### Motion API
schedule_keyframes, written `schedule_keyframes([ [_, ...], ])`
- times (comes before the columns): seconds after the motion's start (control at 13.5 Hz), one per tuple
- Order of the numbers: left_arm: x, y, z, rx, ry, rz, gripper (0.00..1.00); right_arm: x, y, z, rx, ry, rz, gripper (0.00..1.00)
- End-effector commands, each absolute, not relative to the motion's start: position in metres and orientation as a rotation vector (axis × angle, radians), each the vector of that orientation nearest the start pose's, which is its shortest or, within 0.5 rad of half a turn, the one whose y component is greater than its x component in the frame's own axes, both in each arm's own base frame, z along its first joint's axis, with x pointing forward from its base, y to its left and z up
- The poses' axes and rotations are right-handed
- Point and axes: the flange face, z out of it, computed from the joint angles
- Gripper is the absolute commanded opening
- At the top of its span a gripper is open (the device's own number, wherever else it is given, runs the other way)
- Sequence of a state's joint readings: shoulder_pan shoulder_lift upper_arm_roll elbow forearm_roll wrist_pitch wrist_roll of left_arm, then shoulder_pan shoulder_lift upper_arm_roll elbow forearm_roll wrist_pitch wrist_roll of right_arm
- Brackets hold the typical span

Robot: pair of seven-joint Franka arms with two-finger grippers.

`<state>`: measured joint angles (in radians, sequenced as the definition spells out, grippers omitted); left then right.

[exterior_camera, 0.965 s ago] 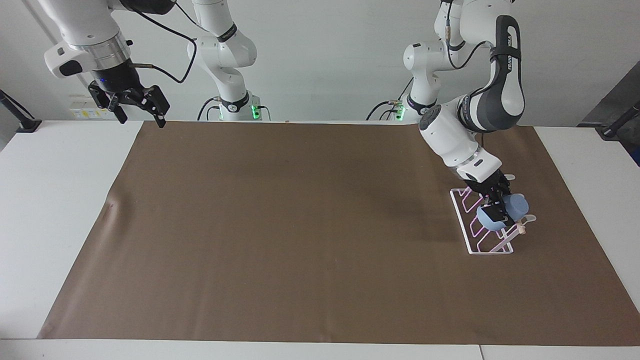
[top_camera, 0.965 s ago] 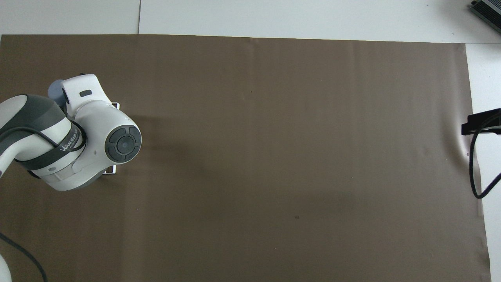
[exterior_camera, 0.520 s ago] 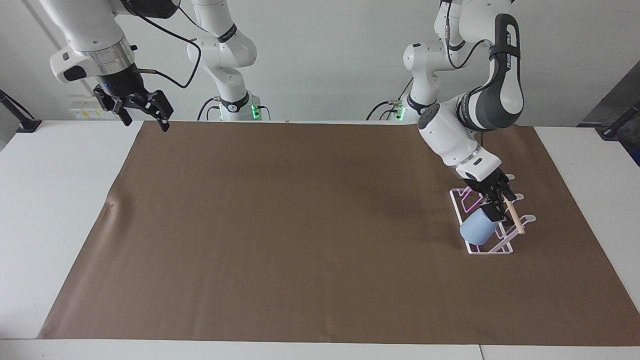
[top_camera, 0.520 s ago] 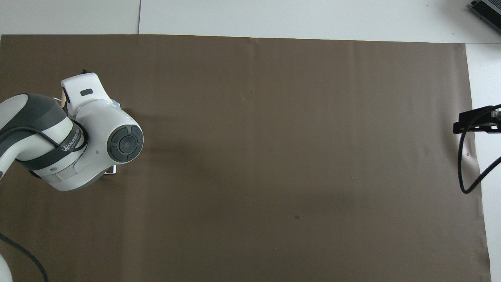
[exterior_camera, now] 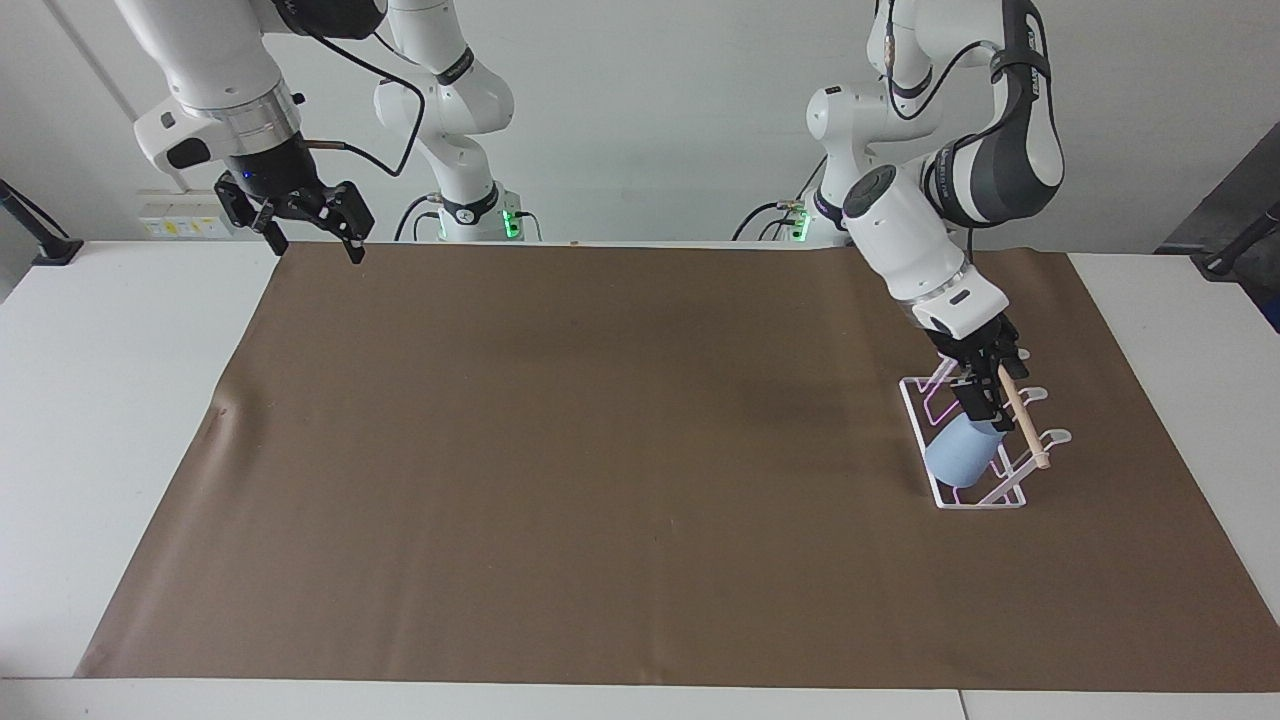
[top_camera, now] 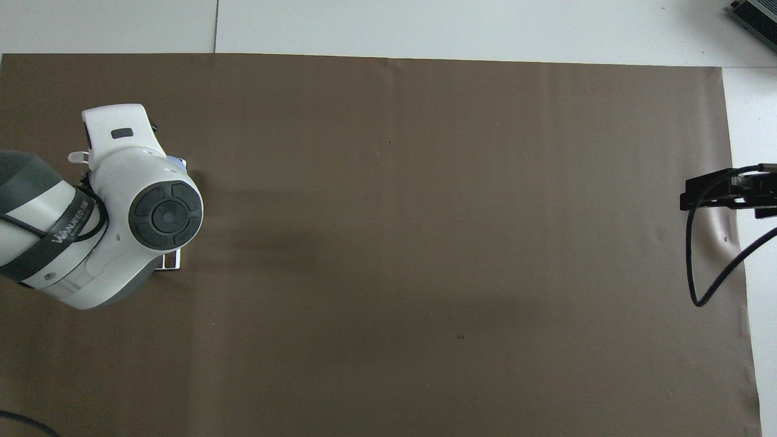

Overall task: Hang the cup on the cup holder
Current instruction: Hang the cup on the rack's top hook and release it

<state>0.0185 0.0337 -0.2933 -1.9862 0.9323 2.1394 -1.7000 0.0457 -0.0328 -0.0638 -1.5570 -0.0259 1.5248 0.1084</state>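
The light-blue cup rests slanted over a prong of the white wire cup holder, at the holder's end farther from the robots, toward the left arm's end of the table. A wooden dowel runs along the holder's top. My left gripper hangs open just above the cup and beside the dowel, holding nothing. In the overhead view the left arm covers it; only a corner of the holder shows. My right gripper waits open in the air over the mat's edge at the right arm's end.
A brown mat covers most of the white table. The right arm's black cable loops over the mat's edge. A dark device sits at the table's corner farthest from the robots.
The left gripper let go of the cup, which dropped onto the holder's prong, and the gripper rose off it. The right gripper drifted inward toward the mat.
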Motion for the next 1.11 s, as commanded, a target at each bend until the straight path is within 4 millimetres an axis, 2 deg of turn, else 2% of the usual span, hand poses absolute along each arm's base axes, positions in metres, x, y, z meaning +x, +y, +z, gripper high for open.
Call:
schedule_keyframes([
  [0.0,0.557,-0.119,0.521,-2.518,-1.154,-0.821,1.00,0.533,-0.015,0.645,-3.173,0.222,0.002,1.00],
  [0.15,0.551,-0.110,0.547,-2.743,-1.032,-0.638,1.00,0.533,-0.014,0.644,-3.168,0.222,0.005,1.00],
  [0.37,0.546,-0.108,0.565,-2.949,-0.595,-0.375,1.00,0.533,-0.013,0.644,-3.150,0.231,0.020,1.00],
  [0.52,0.547,-0.086,0.578,-3.062,-0.374,-0.233,1.00,0.531,-0.013,0.643,-3.151,0.236,0.042,1.00],
  [0.59,0.546,-0.073,0.584,-3.097,-0.278,-0.184,1.00,0.532,-0.014,0.643,-3.150,0.239,0.037,1.00],
  [0.82,0.551,-0.054,0.601,-3.126,-0.018,-0.099,1.00,0.531,-0.011,0.644,-3.150,0.239,0.037,1.00],
  [0.89,0.552,-0.053,0.609,-3.149,0.058,-0.061,1.00,0.531,-0.009,0.645,-3.153,0.235,0.042,1.00],
  [1.04,0.557,-0.039,0.620,-3.173,0.048,-0.008,1.00,0.529,-0.011,0.645,-3.151,0.237,0.059,1.00],
])
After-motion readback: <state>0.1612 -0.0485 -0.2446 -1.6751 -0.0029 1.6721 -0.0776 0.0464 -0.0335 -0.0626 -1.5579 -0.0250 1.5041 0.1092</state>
